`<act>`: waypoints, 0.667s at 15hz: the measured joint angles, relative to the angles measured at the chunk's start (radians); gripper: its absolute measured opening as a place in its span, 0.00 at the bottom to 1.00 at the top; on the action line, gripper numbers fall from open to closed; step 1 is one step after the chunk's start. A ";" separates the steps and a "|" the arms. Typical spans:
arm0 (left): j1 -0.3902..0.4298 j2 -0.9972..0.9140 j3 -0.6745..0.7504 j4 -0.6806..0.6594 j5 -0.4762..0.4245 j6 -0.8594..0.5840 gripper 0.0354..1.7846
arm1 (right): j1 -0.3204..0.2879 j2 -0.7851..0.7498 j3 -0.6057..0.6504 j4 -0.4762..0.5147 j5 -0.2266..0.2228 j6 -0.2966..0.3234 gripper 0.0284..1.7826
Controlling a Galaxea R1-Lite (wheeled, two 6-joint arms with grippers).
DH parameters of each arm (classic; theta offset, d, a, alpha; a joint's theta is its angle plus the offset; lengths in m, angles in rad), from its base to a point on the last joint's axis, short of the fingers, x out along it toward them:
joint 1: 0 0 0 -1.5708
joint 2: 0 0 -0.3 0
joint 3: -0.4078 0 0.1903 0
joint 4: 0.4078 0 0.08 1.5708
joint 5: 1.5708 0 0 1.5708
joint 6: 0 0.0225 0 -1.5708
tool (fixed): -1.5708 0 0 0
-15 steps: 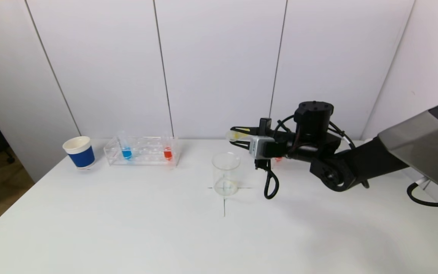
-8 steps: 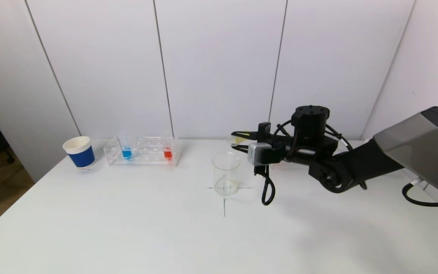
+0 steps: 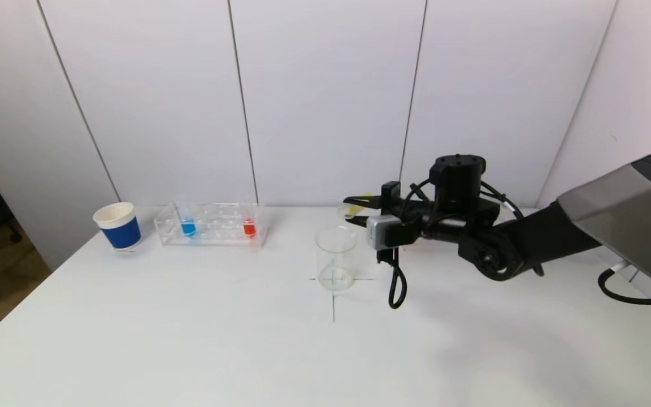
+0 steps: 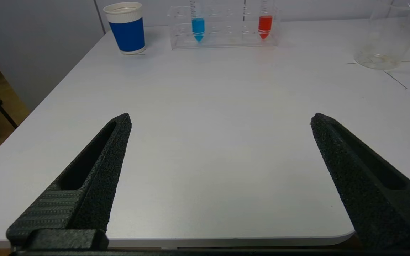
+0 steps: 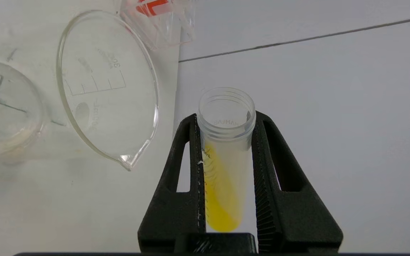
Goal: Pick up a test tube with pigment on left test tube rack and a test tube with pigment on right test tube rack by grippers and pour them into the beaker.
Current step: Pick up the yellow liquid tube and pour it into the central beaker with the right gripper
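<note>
My right gripper [image 3: 355, 208] is shut on a clear test tube of yellow pigment [image 3: 350, 207]. It holds the tube nearly level, its open mouth just above and behind the rim of the glass beaker [image 3: 335, 258]. In the right wrist view the tube [image 5: 224, 177] sits between the jaws, yellow liquid slanting along its wall, the beaker's rim [image 5: 109, 89] beside it. The left rack [image 3: 212, 225] holds a blue tube [image 3: 188, 226] and a red tube [image 3: 249, 227]. My left gripper [image 4: 221, 119] is open and empty over the table's near edge, outside the head view.
A blue and white paper cup [image 3: 117, 226] stands left of the left rack. The right rack [image 5: 158, 17], clear with red in it, is mostly hidden behind my right arm. A black cross [image 3: 334, 305] marks the table under the beaker.
My right gripper has moved a little down and to the left with the yellow tube, closer to the beaker's rim. The racks, cup and beaker have not moved.
</note>
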State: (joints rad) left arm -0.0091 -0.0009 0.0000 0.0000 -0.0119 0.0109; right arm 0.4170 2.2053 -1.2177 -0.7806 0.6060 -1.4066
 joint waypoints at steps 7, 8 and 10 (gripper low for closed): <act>0.000 0.000 0.000 0.000 0.000 0.000 0.99 | 0.000 -0.010 -0.013 0.044 -0.034 -0.076 0.24; 0.000 0.000 0.000 0.000 0.000 0.000 0.99 | 0.001 -0.012 -0.017 0.056 -0.038 -0.091 0.24; 0.000 0.000 0.000 0.000 0.000 0.000 0.99 | 0.001 -0.015 -0.026 0.083 -0.044 -0.122 0.24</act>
State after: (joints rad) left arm -0.0091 -0.0009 0.0000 0.0000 -0.0119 0.0104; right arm 0.4181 2.1904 -1.2434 -0.6974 0.5617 -1.5289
